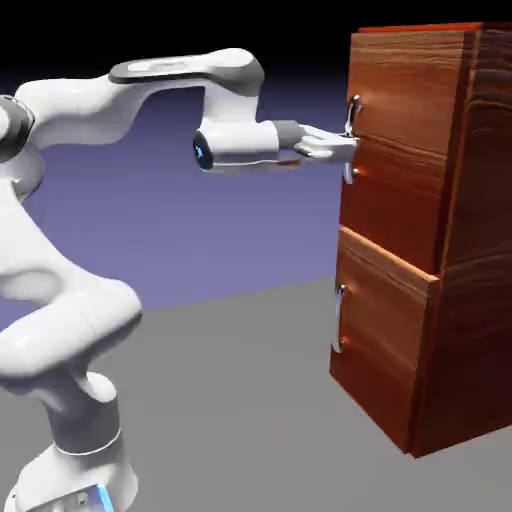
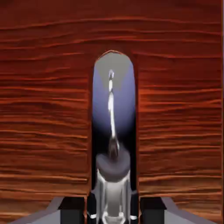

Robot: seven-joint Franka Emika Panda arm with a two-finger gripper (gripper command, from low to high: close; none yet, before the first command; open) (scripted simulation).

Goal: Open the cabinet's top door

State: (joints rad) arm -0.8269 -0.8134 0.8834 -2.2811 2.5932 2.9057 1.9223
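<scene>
The cabinet [image 1: 425, 230] stands at the right on the grey floor [image 1: 230, 400], and its top door [image 1: 395, 140] looks shut or nearly so, flush with the wooden side. The arm reaches out level so that the gripper [image 1: 345, 146] meets the door's handle [image 1: 354, 135] about halfway along the silver bar. In the hand view the handle [image 2: 112, 131] runs up between the two fingertips [image 2: 72, 209] (they sit on either side of it, dark and low), so the hand seems pinched on the bar, probably to pull the door outward next.
</scene>
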